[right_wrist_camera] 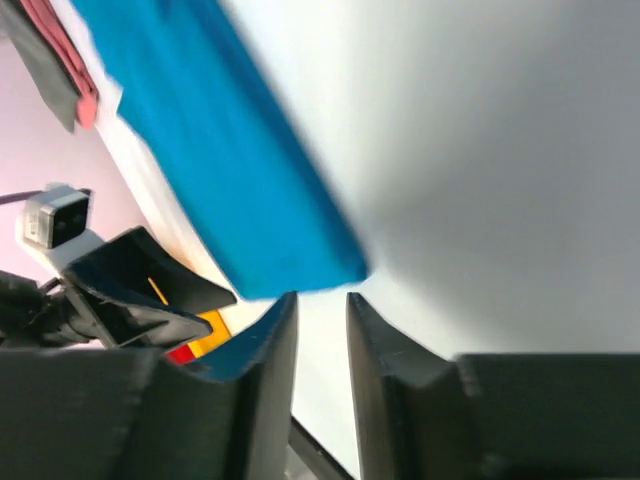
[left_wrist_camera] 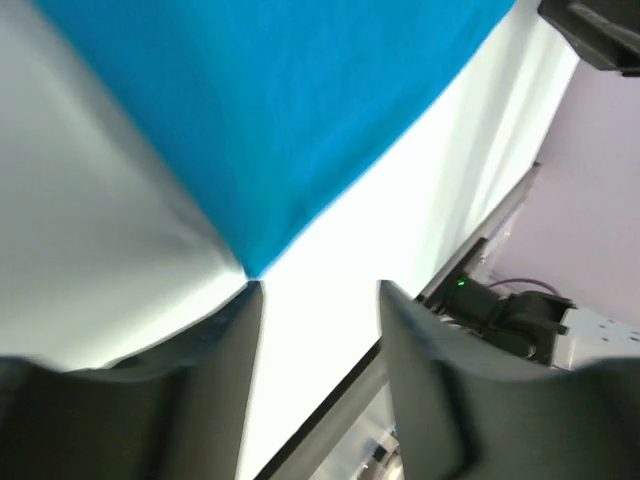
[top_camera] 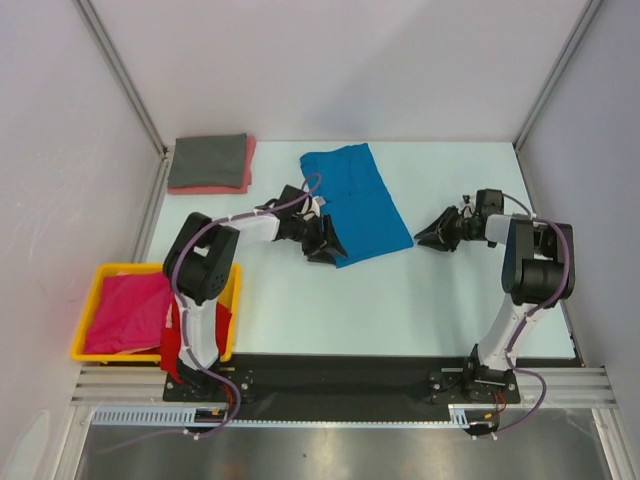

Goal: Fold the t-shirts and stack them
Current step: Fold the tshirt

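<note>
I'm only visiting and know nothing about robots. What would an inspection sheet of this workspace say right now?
Surface: pale, flat table.
Job's things: blue t-shirt mid-table, apparently part-folded; grey t-shirt folded on pink t-shirt, far left; magenta t-shirt in the bin; red t-shirt hanging at the bin's near corner.
Clutter: yellow bin at the left edge; nothing else seen.
Tools: left tool open at the blue shirt's near-left corner; right tool narrowly open at its near-right corner; neither grips cloth.
Cables: purple cables run along both arms.
Surroundings: white walls, metal frame posts; no people seen.
</note>
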`<state>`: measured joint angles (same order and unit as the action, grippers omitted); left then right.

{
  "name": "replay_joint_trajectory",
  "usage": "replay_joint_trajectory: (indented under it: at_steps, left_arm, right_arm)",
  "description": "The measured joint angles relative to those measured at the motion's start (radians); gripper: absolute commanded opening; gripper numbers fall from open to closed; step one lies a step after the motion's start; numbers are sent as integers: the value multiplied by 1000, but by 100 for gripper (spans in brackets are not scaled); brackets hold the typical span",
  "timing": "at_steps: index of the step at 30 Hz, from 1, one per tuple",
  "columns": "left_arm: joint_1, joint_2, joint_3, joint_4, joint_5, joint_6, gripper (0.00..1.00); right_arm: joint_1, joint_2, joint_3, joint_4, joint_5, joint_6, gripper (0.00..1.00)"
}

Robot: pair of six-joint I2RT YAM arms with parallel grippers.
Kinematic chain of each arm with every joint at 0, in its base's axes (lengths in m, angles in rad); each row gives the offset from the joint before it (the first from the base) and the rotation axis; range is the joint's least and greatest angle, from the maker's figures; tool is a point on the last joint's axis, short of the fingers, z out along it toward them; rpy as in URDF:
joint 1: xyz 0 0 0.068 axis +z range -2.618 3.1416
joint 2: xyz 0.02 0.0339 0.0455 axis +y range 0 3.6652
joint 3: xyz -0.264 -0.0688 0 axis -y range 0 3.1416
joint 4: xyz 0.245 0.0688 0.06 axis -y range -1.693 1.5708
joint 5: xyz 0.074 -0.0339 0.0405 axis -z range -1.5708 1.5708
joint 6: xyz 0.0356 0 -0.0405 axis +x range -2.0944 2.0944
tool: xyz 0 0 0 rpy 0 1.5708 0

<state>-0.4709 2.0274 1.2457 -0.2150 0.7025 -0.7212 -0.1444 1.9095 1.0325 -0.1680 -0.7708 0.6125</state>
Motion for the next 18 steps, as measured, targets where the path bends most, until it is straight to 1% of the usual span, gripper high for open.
replay_joint_trajectory:
  at_steps: [1, 2, 5, 8, 11, 18]
  left_arm:
    - [0, -23, -5, -21, -16, 11, 60]
    - [0, -58, -13, -52, -34, 24, 61]
    - [0, -143, -31, -92, -60, 33, 62]
    - [0, -196, -74, -72, -64, 19, 61]
    - [3, -195, -131, -26, -71, -20, 60]
    - [2, -150, -248, 92, -148, -182, 49]
  right_arm:
    - [13, -29, 2, -23, 13, -15, 41]
    - [24, -56, 2, -43, 25, -27, 43]
    - [55, -94, 11, -82, 46, -61, 42]
    - [61, -83, 17, -107, 63, -85, 40]
    - [60, -54, 20, -135, 85, -99, 40]
    - [59, -31, 30, -176, 114, -117, 41]
